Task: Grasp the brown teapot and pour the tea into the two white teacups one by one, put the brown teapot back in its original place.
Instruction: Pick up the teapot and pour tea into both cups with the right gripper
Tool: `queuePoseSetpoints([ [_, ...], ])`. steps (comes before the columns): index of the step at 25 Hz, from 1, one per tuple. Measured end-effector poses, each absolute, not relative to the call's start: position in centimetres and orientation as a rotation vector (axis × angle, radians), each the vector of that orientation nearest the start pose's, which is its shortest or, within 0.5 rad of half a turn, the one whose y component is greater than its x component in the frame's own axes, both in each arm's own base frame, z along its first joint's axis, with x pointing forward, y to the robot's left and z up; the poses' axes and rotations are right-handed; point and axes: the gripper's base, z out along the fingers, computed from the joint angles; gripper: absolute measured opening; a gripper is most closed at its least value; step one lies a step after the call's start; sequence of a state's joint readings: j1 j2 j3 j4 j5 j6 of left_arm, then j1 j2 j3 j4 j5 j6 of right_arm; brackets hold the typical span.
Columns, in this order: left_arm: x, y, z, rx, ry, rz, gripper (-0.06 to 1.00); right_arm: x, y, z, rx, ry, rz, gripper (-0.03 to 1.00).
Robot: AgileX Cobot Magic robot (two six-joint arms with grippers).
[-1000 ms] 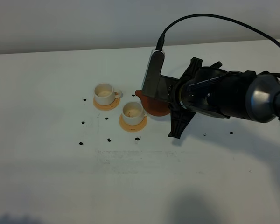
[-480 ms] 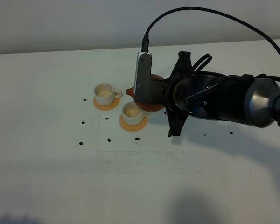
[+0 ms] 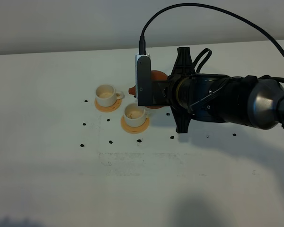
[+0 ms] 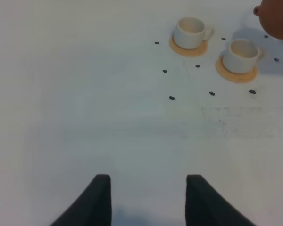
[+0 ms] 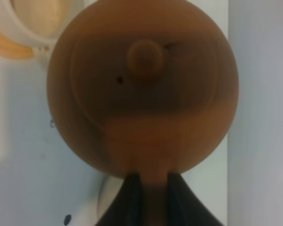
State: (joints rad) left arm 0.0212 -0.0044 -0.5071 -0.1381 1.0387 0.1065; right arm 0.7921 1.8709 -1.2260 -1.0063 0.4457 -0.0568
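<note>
White worktop (image 3: 142,189): right gripper (image 5: 153,187) fingers (image 5: 131,197) pinch the loop handle of a squat reddish-brown clay teapot (image 5: 141,84) beside two small white teacups (image 3: 134,112) (image 3: 105,94); left gripper (image 4: 146,197) fingers spread, idle. A handle slipping in that narrow pinch could swing the spout and splash tea wide.

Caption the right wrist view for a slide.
Right hand grips the brown teapot by its handle, a white teacup just beyond.

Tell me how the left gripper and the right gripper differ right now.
The left gripper stands open with nothing between its fingers; the right gripper is shut on the handle of the brown teapot. The left gripper hangs over bare table, well short of the two white teacups; the right gripper holds the brown teapot close beside them. Both have dark fingers.
</note>
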Motion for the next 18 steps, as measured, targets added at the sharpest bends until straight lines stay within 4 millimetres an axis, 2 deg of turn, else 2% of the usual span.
queuePoseSetpoints([
  [18,-0.57,-1.09,28.16,0.091,2.002,-0.083,0.43,30.82,26.48,20.09,-1.843,1.466,-0.623,0.09],
])
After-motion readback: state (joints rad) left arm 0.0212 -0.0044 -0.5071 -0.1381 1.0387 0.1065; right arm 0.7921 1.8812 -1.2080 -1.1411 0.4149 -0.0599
